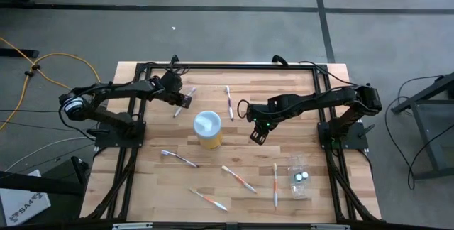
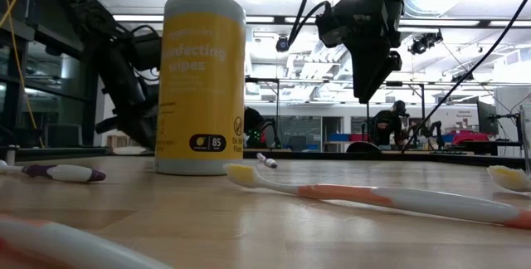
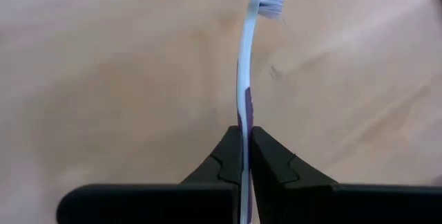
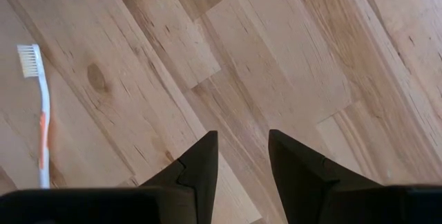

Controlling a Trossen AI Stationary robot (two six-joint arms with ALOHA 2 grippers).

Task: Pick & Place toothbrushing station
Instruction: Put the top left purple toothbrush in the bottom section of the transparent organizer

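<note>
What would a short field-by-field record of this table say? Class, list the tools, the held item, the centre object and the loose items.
left tool: shut on a white and purple toothbrush, at the table's far left part
right tool: open, empty, hanging above bare wood right of the centre
centre object: yellow wipes canister, upright
loose toothbrushes: several lying flat, among them an orange and white toothbrush nearest the low camera
clear holder: near right of the table, two small round pale items in it

Bright overhead ceiling lights, soft shadows, blurred low-view foreground
</note>
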